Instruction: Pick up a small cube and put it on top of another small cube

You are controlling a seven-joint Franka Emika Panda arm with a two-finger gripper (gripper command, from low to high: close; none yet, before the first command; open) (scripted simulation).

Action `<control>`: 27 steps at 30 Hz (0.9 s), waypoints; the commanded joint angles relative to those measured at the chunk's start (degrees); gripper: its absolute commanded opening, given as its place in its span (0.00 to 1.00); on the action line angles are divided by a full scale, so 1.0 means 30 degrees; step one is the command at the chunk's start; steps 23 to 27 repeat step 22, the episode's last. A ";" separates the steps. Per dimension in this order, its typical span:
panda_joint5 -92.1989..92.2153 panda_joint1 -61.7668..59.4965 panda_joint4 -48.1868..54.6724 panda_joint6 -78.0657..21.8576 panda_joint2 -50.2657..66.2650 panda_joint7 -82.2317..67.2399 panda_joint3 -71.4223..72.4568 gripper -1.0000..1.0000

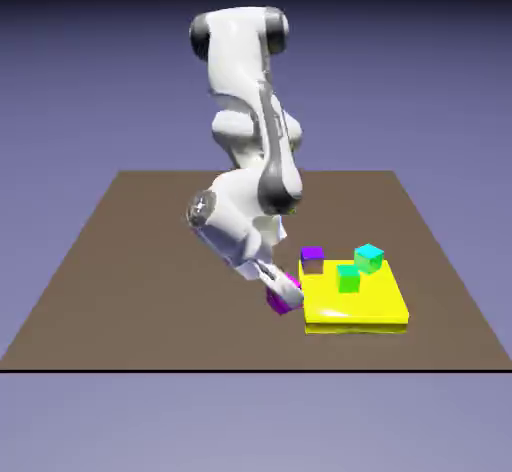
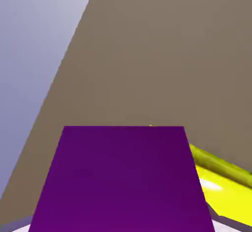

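Note:
The small cube (image 1: pixel 276 304), bright magenta-pink, sits between the fingers of my gripper (image 1: pixel 281 297), which is shut on it. It is low over the brown table, just off the left edge of the yellow slab (image 1: pixel 365 305) in the exterior view. In the hand view the small cube (image 2: pixel 123 177) fills the lower half as a dark purple face and hides most of both fingers. Whether it touches the table I cannot tell. On the slab stand a violet-purple cube (image 1: pixel 312 256), a green cube (image 1: pixel 348 278) and a cyan cube (image 1: pixel 369 257).
The yellow slab (image 2: pixel 221 182) shows at the hand view's right, close beside the held cube. The brown table (image 1: pixel 130 280) stretches to the exterior view's left. The white arm (image 1: pixel 250 160) leans down over the table's middle.

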 commanded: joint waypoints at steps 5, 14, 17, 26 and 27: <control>-0.0978 0.2705 -0.2039 -0.1494 -0.2870 -0.1018 0.3461 0.00; -0.1441 0.4140 -0.3360 -0.1352 -0.3727 -0.1455 0.5113 0.00; -0.1543 0.4696 -0.4487 0.1138 -0.2304 -0.1311 0.5251 0.00; -0.1501 0.4467 -0.4023 0.0113 -0.2889 -0.1370 0.5194 1.00; -0.1501 0.4467 -0.4023 0.0113 -0.2889 -0.1370 0.5194 1.00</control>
